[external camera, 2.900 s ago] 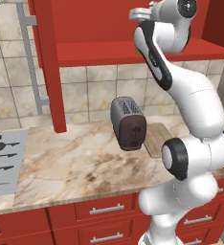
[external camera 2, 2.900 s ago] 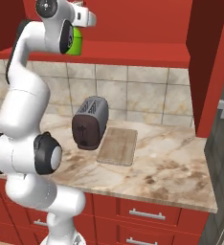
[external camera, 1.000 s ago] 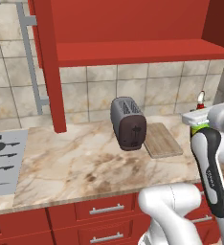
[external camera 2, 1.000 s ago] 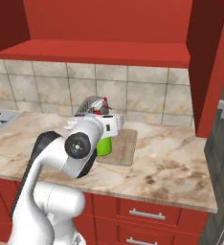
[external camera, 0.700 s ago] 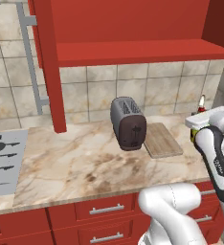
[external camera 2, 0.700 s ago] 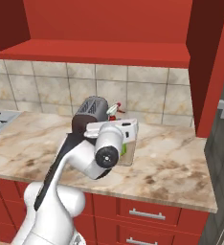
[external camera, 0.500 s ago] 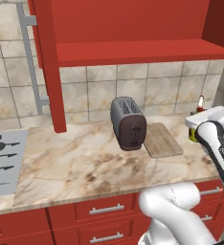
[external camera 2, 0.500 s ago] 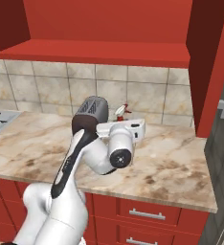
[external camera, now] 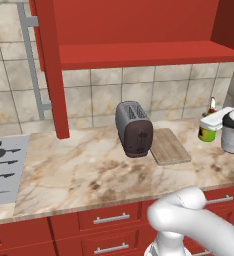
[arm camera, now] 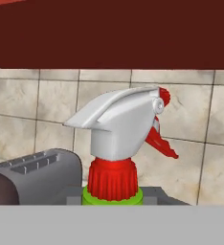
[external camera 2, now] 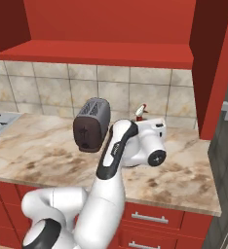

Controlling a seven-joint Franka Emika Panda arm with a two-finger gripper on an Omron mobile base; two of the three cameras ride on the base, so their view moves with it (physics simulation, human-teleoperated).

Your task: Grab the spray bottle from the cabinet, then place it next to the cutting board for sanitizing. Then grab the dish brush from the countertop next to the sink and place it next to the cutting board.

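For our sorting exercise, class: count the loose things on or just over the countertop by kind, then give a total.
Toaster: 1
Cutting board: 1
Spray bottle, held in the gripper: 1
Total: 3

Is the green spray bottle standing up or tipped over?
Standing up: the spray bottle has its white nozzle on top, straight above its red collar.
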